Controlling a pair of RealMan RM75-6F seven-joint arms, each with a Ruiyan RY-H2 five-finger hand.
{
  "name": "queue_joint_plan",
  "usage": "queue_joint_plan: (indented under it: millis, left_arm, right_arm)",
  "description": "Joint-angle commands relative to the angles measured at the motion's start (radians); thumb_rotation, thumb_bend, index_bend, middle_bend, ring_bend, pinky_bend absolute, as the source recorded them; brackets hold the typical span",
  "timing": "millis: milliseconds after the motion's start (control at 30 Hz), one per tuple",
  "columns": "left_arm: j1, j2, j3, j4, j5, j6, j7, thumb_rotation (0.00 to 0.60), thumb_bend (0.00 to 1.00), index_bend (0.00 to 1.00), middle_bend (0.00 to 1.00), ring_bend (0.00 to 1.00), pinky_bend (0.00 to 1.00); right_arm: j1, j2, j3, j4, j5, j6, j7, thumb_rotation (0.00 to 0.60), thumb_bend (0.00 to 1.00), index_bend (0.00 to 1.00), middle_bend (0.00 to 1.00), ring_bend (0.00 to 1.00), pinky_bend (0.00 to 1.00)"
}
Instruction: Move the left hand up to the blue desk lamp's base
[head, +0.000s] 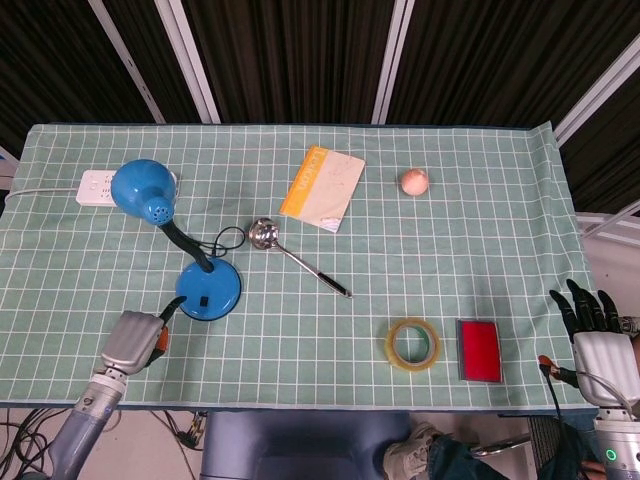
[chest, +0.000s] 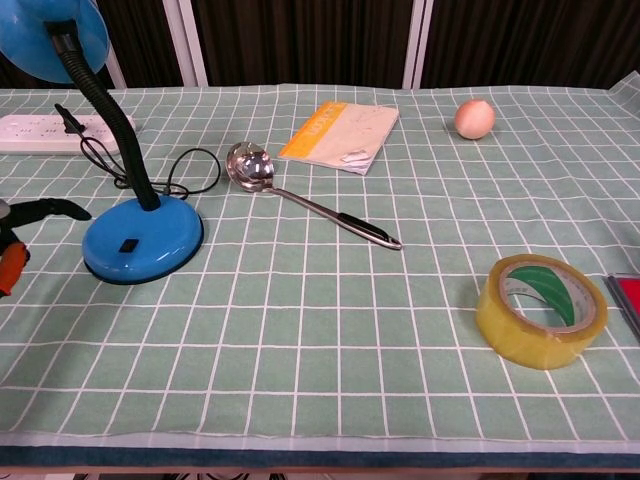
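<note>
The counter (head: 470, 250), under its green checked cloth, carries the blue desk lamp (head: 172, 238) at its left side, its round base (head: 208, 290) lying just left of a ladle (head: 295, 256) and well apart from the tape roll (head: 412, 343). The left hand (head: 132, 340) hovers just beside the base's near-left edge, holding nothing, dark fingertips (chest: 60, 209) reaching toward it without touching, so only a short closing move seems left. The right hand (head: 598, 345) rests off the counter's right edge, fingers spread and empty.
</note>
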Motion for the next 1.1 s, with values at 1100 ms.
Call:
queue_joint_plan:
  millis: [1100]
  left_arm:
    - [-0.057,-0.109,0.013,0.067,-0.076,-0.014,0.091,0.600,0.84,0.19,0.81,0.82,0.86]
  right_arm:
    - [0.000,0.000,0.002,-0.006,0.014,-0.008,-0.017,0.600,0.17,0.13,0.04,0.11,0.00]
